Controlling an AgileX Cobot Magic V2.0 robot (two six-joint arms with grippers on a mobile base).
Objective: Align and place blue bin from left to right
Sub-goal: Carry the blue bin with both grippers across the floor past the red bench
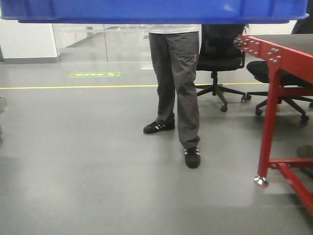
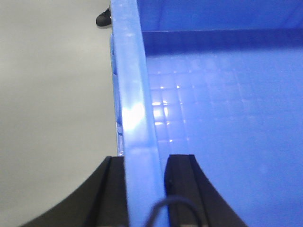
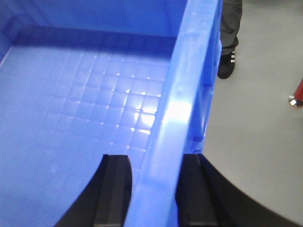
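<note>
The blue bin [image 1: 156, 11] hangs above the floor [image 1: 73, 171], long axis running 9 to 3 o'clock between the arms. The left gripper [image 2: 147, 163] pinches its left rim [image 2: 135, 94], the right gripper [image 3: 154, 161] its right rim [image 3: 184, 94], both equally near.

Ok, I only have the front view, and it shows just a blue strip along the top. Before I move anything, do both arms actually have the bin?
Observer: The left gripper is closed on a side wall of the blue bin, one finger outside and one inside.
Operator: And the right?
Observer: It's the same there. The right gripper clamps the opposite wall, with a finger on each face.
Operator: Anything loose inside?
Observer: The stretch of gridded floor that the two wrist views show is bare. The rest is out of frame.
</note>
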